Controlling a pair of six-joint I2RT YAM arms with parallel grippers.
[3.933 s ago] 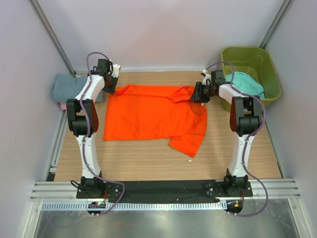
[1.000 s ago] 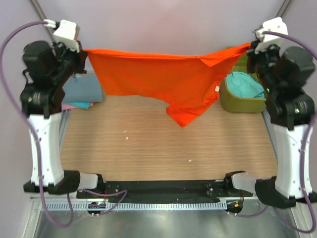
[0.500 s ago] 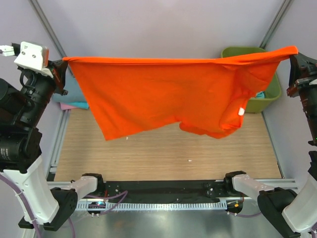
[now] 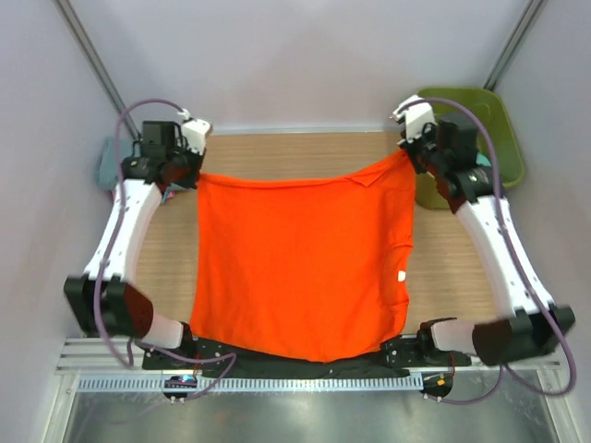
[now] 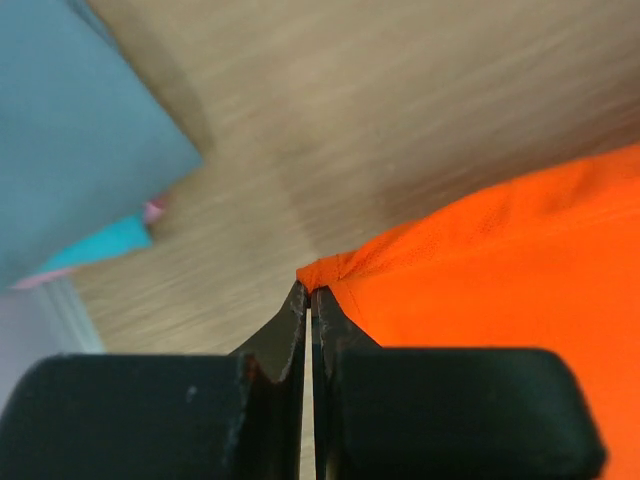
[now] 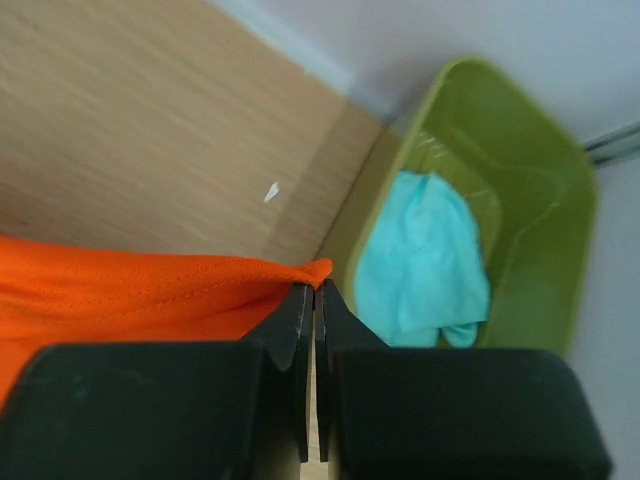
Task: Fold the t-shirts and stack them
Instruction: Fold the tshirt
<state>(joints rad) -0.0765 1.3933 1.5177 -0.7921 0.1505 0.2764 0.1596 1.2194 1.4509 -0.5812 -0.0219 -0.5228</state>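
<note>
Over the wooden table (image 4: 295, 148), the orange t-shirt (image 4: 300, 268) now hangs spread out, near hem over the front edge; half a second ago it hung stretched in mid-air. The left gripper (image 4: 191, 175) stays clenched on its far left corner, the right gripper (image 4: 406, 155) on the far right; both arms have lowered.
</note>
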